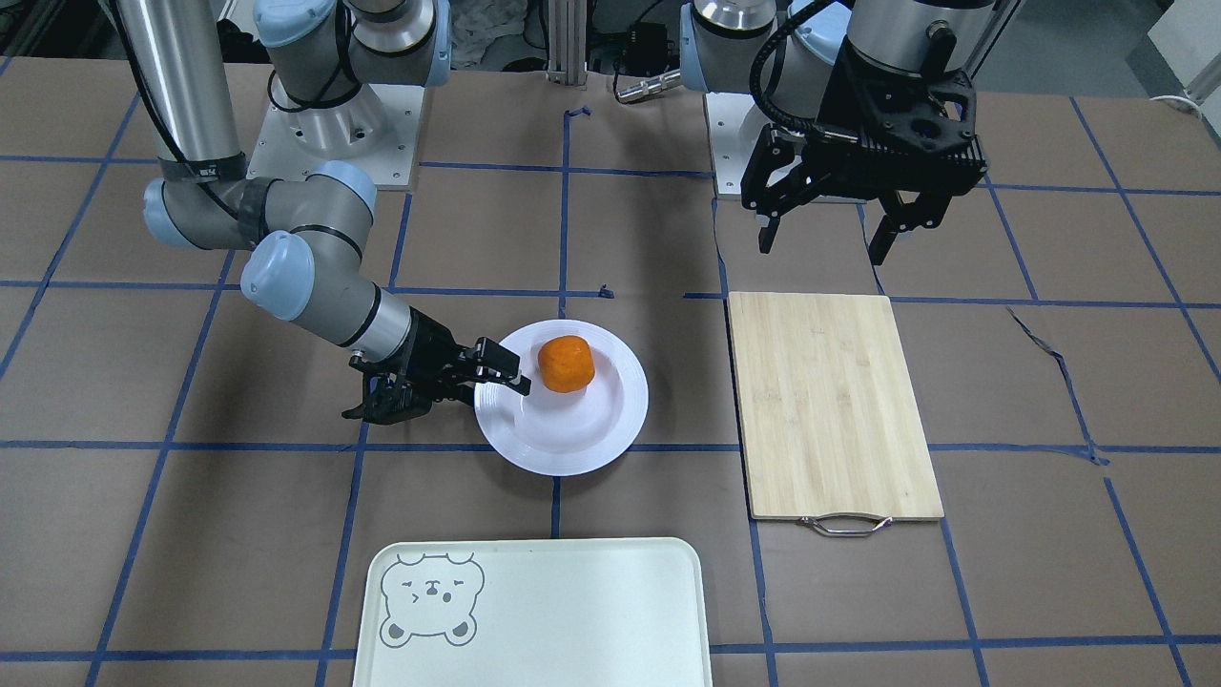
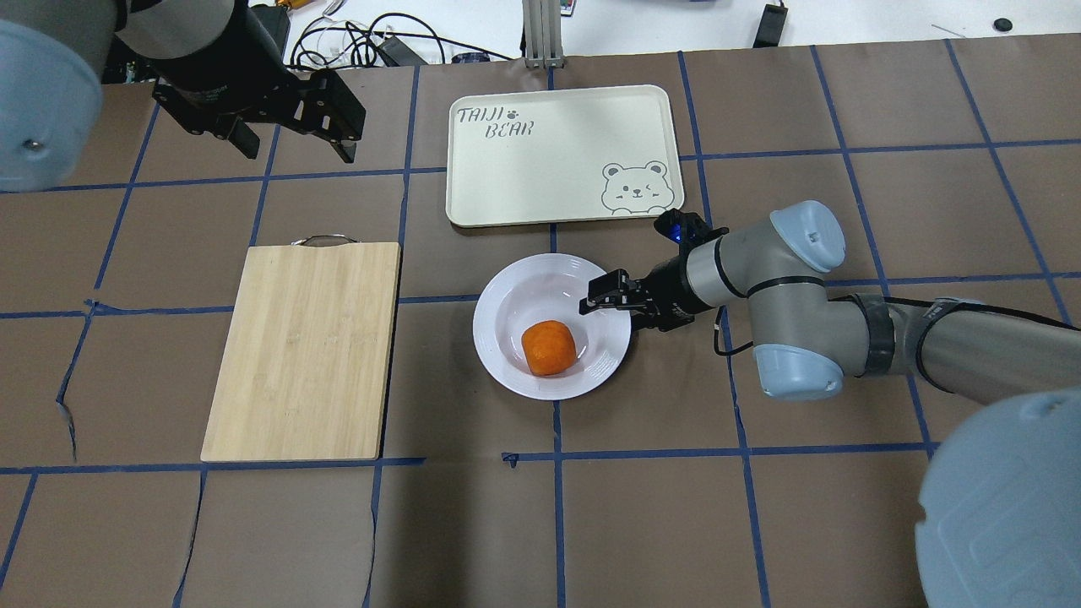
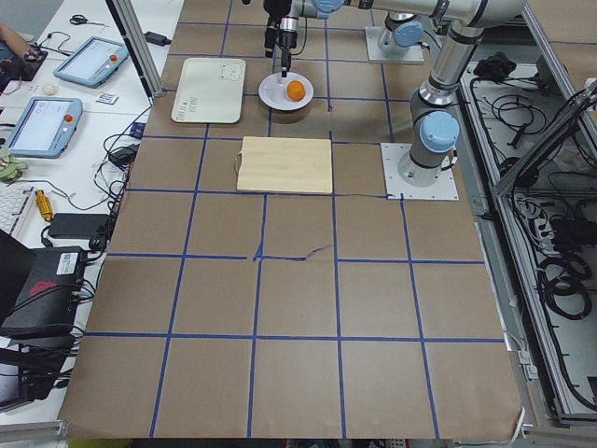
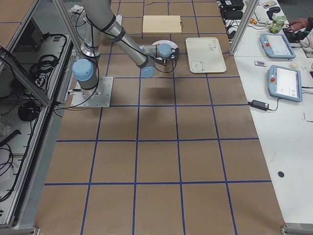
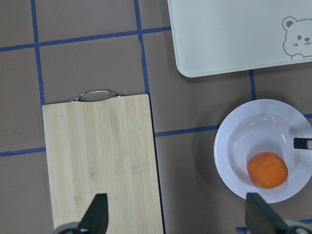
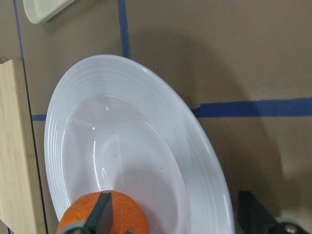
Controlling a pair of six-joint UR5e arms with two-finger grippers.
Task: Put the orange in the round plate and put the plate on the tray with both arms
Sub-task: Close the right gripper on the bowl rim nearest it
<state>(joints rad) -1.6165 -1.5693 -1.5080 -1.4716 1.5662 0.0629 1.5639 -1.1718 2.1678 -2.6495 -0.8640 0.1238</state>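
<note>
The orange (image 1: pixel 566 363) (image 2: pixel 549 348) lies inside the white round plate (image 1: pixel 563 448) (image 2: pixel 524 287) near the table's middle. My right gripper (image 1: pixel 448 391) (image 2: pixel 633 311) is low at the plate's edge and open. In the right wrist view one finger (image 6: pixel 102 214) is over the bowl by the orange (image 6: pixel 131 219) and the other is outside the rim (image 6: pixel 209 161). My left gripper (image 1: pixel 830 234) (image 2: pixel 291 139) hangs open and empty, high above the table's left part. The cream tray (image 1: pixel 572 611) (image 2: pixel 540 169) with the bear face sits just beyond the plate and holds nothing.
A bamboo cutting board (image 1: pixel 830 401) (image 2: pixel 304 346) with a metal handle lies on the left, below my left gripper. Brown paper with blue tape lines covers the table. Tablets and cables sit on the side bench (image 4: pixel 283 83).
</note>
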